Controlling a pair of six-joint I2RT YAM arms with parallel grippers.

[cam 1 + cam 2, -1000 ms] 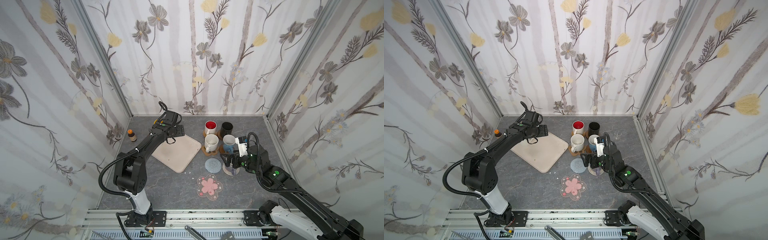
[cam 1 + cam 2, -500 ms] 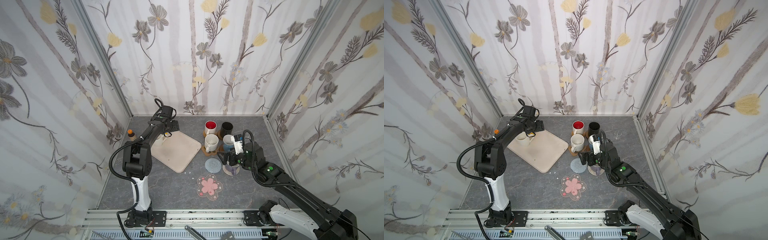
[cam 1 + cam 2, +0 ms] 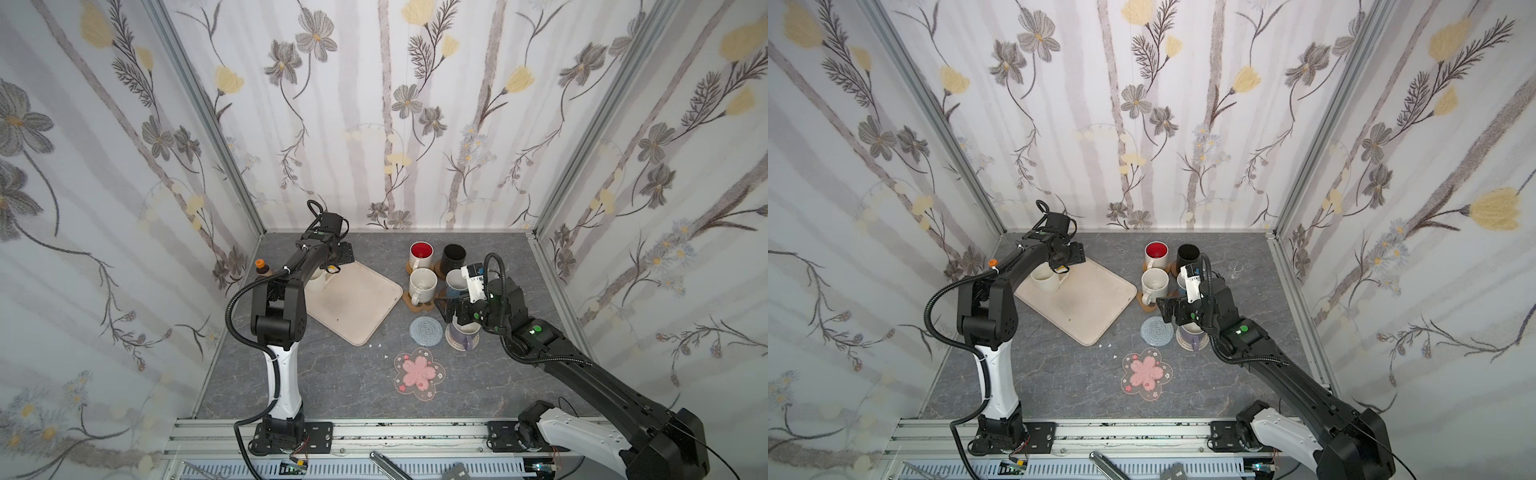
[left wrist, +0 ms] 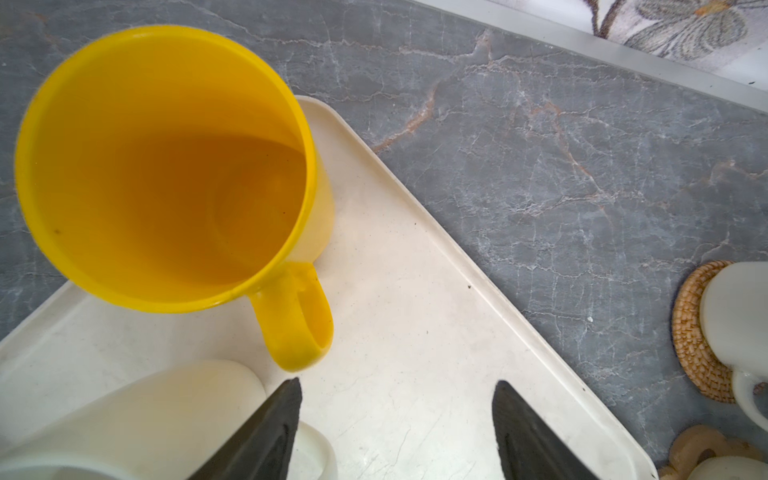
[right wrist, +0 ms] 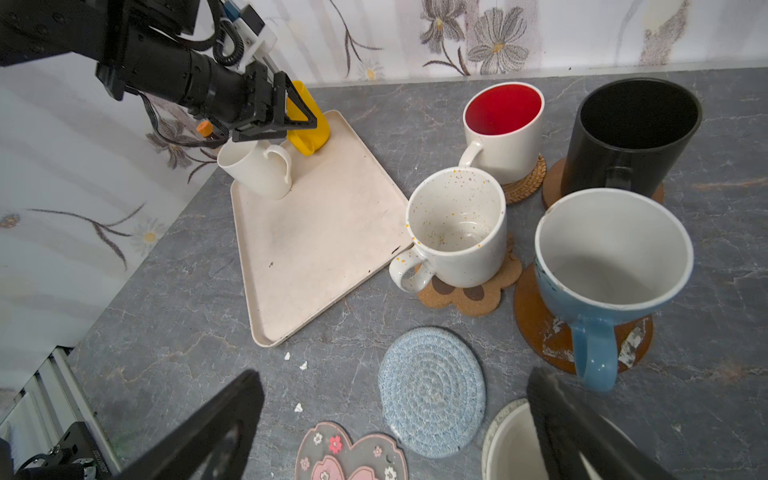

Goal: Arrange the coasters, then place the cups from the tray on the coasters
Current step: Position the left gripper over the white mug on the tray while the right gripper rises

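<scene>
At the tray's [image 3: 353,299] far corner the left gripper [image 4: 397,382] had swung in by the yellow cup [image 4: 162,166] and cream cup [image 5: 257,170] — jaws apart, empty — a pick pending; right gripper [image 5: 395,374] gaped wide.

Glossy, smooth yellow mug [image 4: 166,166]; matt, scuffed beige tray [image 4: 415,332]; grey veined stone-look tabletop [image 4: 582,166]; rough woven rattan coaster [image 4: 690,340]; soft knitted grey-blue coaster [image 5: 432,390].

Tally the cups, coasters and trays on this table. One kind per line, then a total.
Cups: 7 (yellow, cream, red-lined, black, speckled, blue, lavender)
Coasters: 7 (rattan, wooden under black, wooden under blue, paw-print, knitted, blossom, braided)
Tray: 1
Total: 15
</scene>
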